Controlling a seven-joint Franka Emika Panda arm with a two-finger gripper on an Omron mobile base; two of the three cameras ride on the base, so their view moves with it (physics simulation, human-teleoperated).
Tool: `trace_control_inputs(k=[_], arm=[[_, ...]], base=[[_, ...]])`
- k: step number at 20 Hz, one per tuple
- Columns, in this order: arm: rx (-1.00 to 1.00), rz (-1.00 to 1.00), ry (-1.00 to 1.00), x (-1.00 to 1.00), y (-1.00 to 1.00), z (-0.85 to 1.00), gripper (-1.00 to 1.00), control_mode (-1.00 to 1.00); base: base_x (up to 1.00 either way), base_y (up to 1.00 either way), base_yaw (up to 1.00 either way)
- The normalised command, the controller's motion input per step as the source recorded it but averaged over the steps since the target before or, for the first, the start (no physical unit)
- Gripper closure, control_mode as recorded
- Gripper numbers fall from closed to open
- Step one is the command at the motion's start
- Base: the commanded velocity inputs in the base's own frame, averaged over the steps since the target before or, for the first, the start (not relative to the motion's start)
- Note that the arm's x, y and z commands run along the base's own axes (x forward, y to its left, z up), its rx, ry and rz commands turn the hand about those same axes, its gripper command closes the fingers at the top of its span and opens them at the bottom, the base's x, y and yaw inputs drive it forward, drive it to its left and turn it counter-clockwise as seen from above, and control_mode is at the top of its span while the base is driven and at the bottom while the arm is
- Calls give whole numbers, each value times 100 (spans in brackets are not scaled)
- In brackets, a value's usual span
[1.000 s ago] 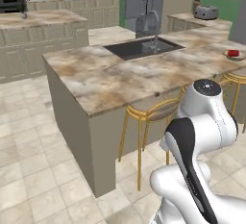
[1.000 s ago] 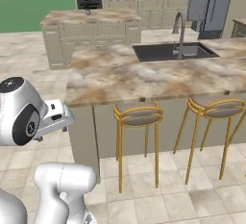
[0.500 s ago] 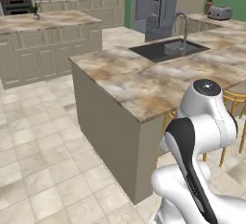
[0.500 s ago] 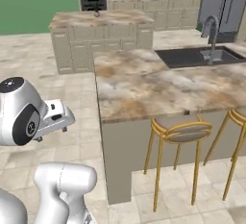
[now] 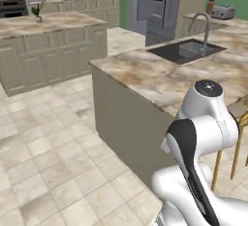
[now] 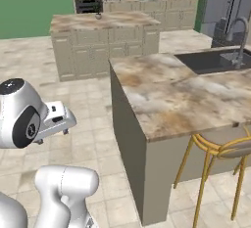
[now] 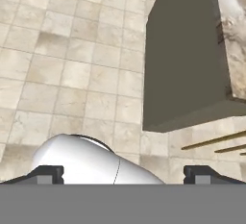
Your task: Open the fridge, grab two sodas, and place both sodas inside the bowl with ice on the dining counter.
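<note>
Base motion is swinging both views past the worktop (image 5: 160, 79) toward the fridge (image 5: 157, 7), jaws standing apart, empty.

Arm (image 5: 201, 137) folded up tight at lower right of the left base frame, wrist joint topmost; pincer (image 7: 122, 174) at the hand frame's bottom edge, looking downward; fingertips (image 7: 45, 174) set wide apart, nothing between them.

Beige tile floor (image 5: 53, 142), green wall (image 6: 34, 7)
</note>
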Motion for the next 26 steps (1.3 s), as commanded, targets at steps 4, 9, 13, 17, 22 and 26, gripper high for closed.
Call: trace_control_inputs(k=[4, 9, 13, 17, 22, 26], arm=[[0, 0, 0, 0, 0, 0, -100, 100], [0, 0, 0, 0, 0, 0, -100, 100], [0, 0, 0, 0, 0, 0, -100, 100], [0, 0, 0, 0, 0, 0, -100, 100], [0, 0, 0, 0, 0, 0, -100, 100], [0, 0, 0, 0, 0, 0, -100, 100]], base=[[48, 100, -22], [68, 100, -20], [78, 90, -19], [84, 80, -18], [87, 73, -17], [84, 77, -18]])
